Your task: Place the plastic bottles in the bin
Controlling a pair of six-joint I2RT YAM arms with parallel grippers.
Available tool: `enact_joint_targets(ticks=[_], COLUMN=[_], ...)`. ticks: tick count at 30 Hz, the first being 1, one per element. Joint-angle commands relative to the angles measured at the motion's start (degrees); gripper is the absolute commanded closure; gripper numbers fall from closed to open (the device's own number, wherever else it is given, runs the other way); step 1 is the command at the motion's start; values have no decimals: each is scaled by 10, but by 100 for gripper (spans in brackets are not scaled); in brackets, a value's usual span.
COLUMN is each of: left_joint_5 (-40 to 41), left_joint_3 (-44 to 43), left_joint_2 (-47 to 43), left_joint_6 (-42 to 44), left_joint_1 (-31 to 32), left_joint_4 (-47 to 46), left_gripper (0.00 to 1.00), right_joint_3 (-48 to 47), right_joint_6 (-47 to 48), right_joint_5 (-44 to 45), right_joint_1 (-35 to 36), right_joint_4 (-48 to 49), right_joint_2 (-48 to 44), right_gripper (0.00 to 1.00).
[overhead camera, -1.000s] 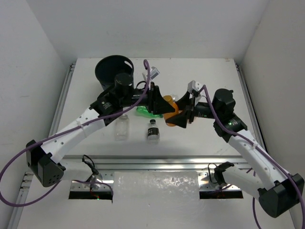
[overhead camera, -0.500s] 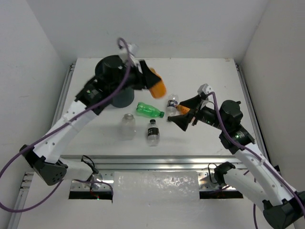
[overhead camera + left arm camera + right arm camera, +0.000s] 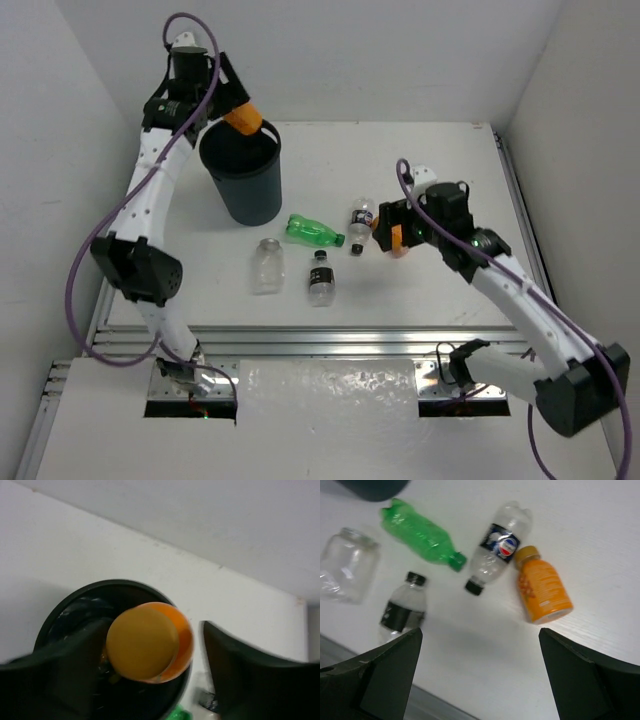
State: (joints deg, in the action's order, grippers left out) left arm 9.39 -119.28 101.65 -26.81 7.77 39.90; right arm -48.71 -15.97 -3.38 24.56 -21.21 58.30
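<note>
Left jaws apart, orange bottle (image 3: pixel 145 642) between

Bright, even overhead light; soft shadows; wrist views slightly blurred.

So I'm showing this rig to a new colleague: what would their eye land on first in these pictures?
First, the left gripper reared high at the back left, with an orange bottle between its fingers right over the mouth of the dark bin. Next, the bright green bottle lying among other bottles on the white table, with the right gripper wide open above them.
</note>
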Motion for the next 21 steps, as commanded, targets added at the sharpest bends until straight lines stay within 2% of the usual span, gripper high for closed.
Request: enact_joint_targets(ticks=[1,2,3,5,10,13,17,19,21], left_joint_5=[-14,-11,-13,-15,-9,-17,-48,-59,-71], left_joint_3=[-73,-81,-85,-76,-18,59,206,248,300], left_joint_2=[35,40,43,34,-43,-111,-208,-252,-281], left_joint_6=[8,7,8,9,25,32,39,43,50], left_joint_1=[-5,-5,-5,-5,-5,-5,-4,-4,-4], left_joint_4=[57,67,76,76,65,45,5,-13,-25], left_gripper=[12,5,2,0,0,0,0,0,0], right_joint_3=[-81,-89,-98,-125,-213,-242,-265,-265,-259], right_joint_6=[36,43,48,69,137,155,187,188,187], right_joint_5=[50,37,36,20,29,1,-36,-44,-39], right_joint_1=[-38,-51,-63,-99,-126,-136,-142,-142,-141], right_joint_4=[-63,-62,-59,-60,-104,-115,-124,-133,-132], right_joint_2=[100,101,134,192,332,395,457,477,502], right_gripper=[1,1,1,1,5,9,11,13,19])
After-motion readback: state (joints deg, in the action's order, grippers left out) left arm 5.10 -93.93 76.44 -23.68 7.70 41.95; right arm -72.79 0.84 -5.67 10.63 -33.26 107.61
